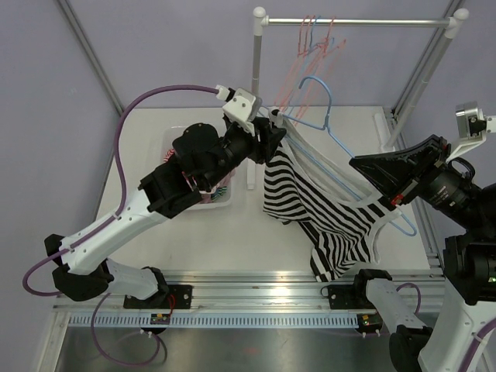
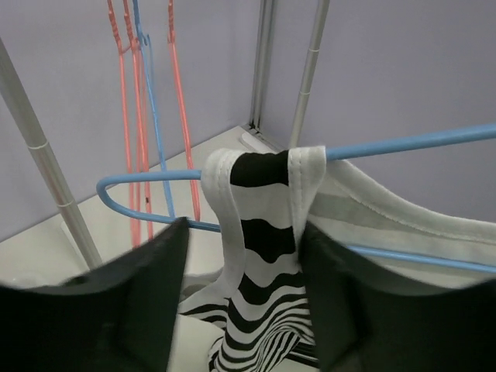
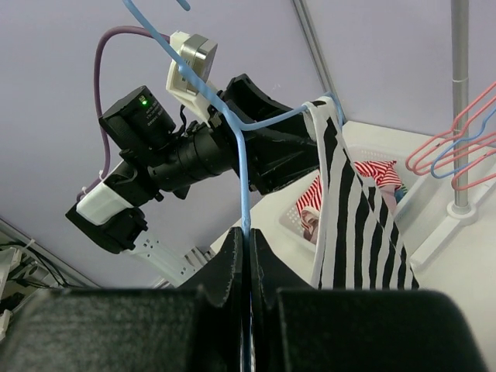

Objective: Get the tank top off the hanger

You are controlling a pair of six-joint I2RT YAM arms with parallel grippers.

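The right fingers (image 3: 226, 263) are clamped shut on the blue wire of the hanger (image 3: 242, 178). The striped tank top (image 1: 325, 209) hangs from that hanger in the air between the two arms, its hem drooping toward the near edge of the counter (image 1: 147, 139). One strap (image 2: 263, 232) loops over the hanger's end, between the left fingers (image 2: 147, 287). These seem parted rather than pinching it, though the close view leaves that uncertain.

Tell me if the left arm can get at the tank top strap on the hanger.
Probably yes. The strap hangs over the blue hanger right between the open jaws of the left gripper, nothing in between; the right gripper holds the hanger.
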